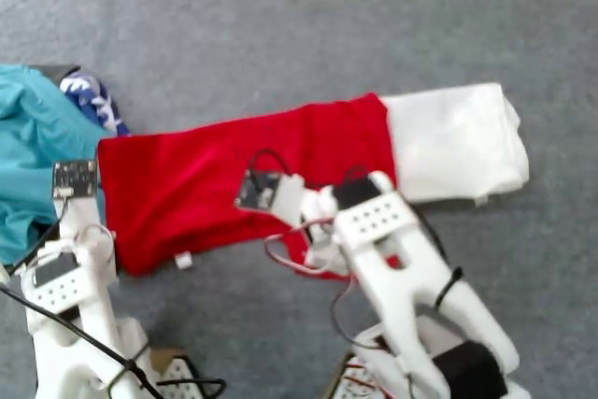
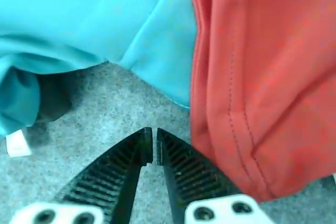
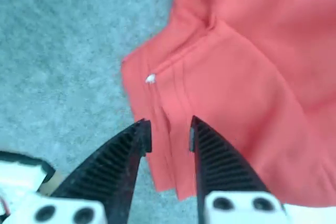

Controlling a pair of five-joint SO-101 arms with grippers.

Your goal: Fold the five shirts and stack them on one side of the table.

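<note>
Hem of the long red cloth shirt (image 3: 252, 77) lies between my right gripper's (image 3: 169, 129) narrowly parted fingers — left gripper (image 2: 150, 142), pinched together and empty, flanks the other end.

The red shirt (image 1: 215, 179) lay spread flat, slightly slanted, across the middle of the grey counter (image 1: 280, 44). A roughly folded white shirt (image 1: 458, 142) touched its right end. A crumpled teal shirt (image 1: 33, 137) met its left end, with a blue-and-white patterned shirt (image 1: 93, 100) just beside the teal.
</note>
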